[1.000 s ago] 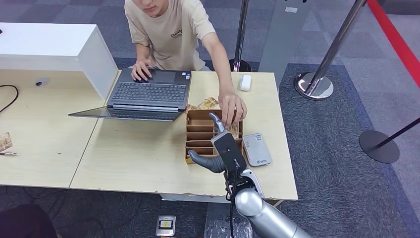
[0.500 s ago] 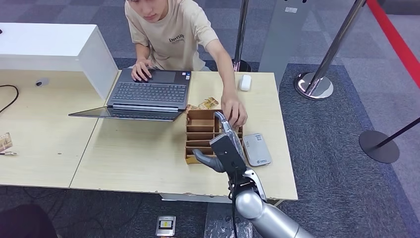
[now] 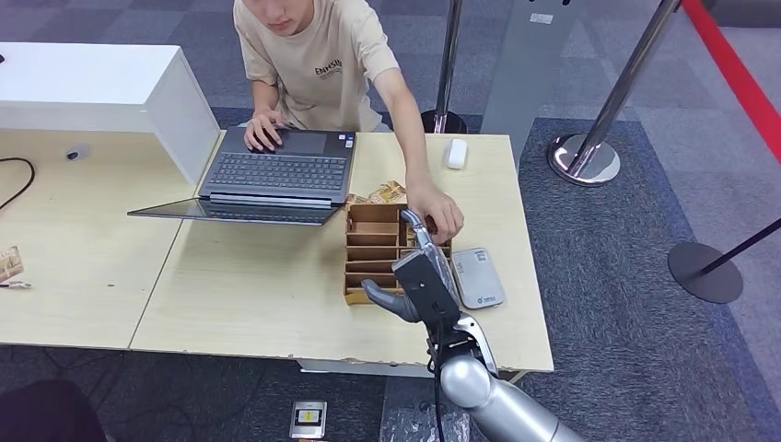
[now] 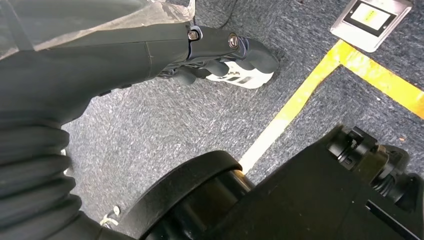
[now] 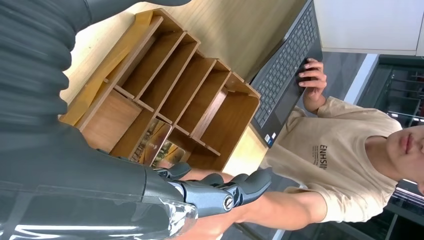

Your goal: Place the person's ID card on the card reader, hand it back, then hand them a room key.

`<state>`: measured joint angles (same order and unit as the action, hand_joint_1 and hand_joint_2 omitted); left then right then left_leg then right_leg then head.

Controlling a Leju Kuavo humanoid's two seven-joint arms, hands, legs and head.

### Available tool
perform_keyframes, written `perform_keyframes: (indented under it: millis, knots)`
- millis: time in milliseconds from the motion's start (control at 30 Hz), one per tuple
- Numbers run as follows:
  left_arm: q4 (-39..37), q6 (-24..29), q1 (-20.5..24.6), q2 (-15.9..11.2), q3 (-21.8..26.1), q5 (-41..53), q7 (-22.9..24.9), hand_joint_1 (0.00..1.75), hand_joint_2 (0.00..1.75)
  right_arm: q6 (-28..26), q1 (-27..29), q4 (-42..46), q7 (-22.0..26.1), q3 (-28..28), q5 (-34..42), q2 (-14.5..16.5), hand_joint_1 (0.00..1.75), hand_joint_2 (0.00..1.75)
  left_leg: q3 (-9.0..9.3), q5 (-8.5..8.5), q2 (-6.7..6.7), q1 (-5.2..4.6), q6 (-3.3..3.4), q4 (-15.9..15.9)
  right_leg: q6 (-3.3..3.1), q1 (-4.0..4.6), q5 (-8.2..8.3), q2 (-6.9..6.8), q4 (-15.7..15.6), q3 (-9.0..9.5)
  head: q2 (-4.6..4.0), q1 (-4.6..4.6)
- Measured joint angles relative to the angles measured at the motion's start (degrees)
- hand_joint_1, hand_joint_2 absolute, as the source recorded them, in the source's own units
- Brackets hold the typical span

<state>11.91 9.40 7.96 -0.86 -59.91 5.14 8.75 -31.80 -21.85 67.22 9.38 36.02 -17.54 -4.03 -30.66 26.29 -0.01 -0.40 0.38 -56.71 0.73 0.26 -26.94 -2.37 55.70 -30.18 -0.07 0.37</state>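
Counter (image 3: 258, 304): pale wood, carrying everything named below.
Laptop (image 3: 276, 175): open at about 10 o'clock from the wooden organizer; a person's hand rests on it.
Wooden organizer (image 3: 373, 253): slotted box mid-counter; printed cards (image 5: 157, 145) lie in one compartment.
Right hand (image 3: 414, 276): above the organizer, fingers (image 5: 235, 192) slightly spread, holding nothing visible.
Person's hand (image 3: 437, 207): reaching into the organizer's far right corner, at 12 o'clock from the right hand.
Card reader (image 3: 477, 276): grey, flat, at 3 o'clock just beside the organizer.
Left hand (image 4: 220, 50): over carpet; fingers curled in.
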Motion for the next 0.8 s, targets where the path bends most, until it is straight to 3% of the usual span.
perform_keyframes:
  millis: [133, 433, 800]
  knots:
    - [0.0, -0.02, -0.02, -0.06, 0.0, 0.02, 0.01, 0.0, 0.0, -0.43, -0.01, -0.09, -0.56, 0.02, -2.1, -0.15, 0.0, 1.75, 0.0, 0.0, 0.0, 0.0, 0.0, 0.0, 0.0, 0.0, 0.0, 0.0, 0.0, 0.0, 0.0, 0.0]
    - [0.0, -0.49, -0.01, -0.29, 0.0, 0.48, 0.3, 0.0, 0.0, -3.48, -1.09, -2.31, -8.34, 0.8, -20.43, -1.03, 0.0, 1.75, 0.0, 0.0, 0.0, 0.0, 0.0, 0.0, 0.0, 0.0, 0.0, 0.0, 0.0, 0.01, 0.0, -0.01]
    - [0.0, -1.16, 0.09, -0.34, 0.0, 1.25, 0.54, 0.0, 0.0, -0.94, -4.64, -6.58, -10.81, 2.68, -27.68, -2.09, 0.0, 1.75, 0.0, 0.0, -0.01, 0.0, 0.0, 0.0, 0.0, 0.0, 0.0, 0.0, 0.0, 0.01, 0.0, -0.01]
